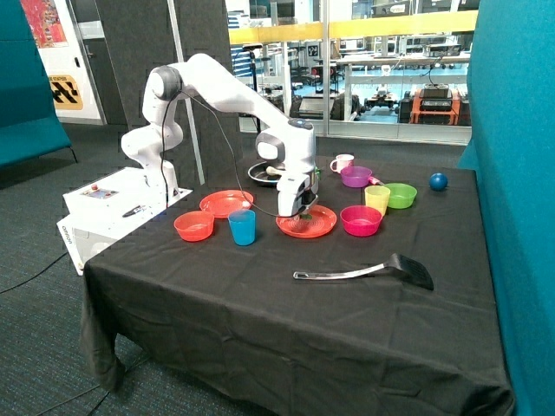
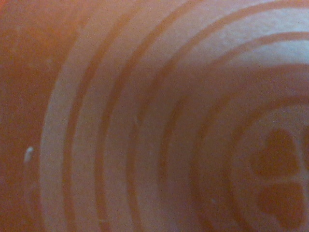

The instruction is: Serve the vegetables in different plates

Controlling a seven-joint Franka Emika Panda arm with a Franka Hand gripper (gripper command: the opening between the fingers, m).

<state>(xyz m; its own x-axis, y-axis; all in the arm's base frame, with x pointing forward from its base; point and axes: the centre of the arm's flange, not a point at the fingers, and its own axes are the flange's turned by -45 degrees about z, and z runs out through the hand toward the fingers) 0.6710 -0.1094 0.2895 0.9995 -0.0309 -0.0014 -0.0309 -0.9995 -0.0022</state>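
Observation:
My gripper (image 1: 299,211) is low over the near red-orange plate (image 1: 319,227) in the middle of the table, almost touching it. The wrist view is filled by this plate's ringed surface (image 2: 145,121) from very close; no vegetable and no part of the gripper shows there. A small bit of green (image 1: 305,217) shows at the gripper's lower end; I cannot tell whether it is held. The second red-orange plate (image 1: 225,203) lies bare beside the robot's base. A pale cream piece (image 1: 271,170) lies in a black pan (image 1: 260,175) behind the arm.
A red-orange bowl (image 1: 193,225) and a blue cup (image 1: 242,227) stand by the plates. A pink bowl (image 1: 361,220), yellow cup (image 1: 377,199), green bowl (image 1: 401,195), purple bowl (image 1: 355,176), mug (image 1: 342,162) and blue ball (image 1: 438,181) stand beyond. A black spatula (image 1: 373,271) lies in front.

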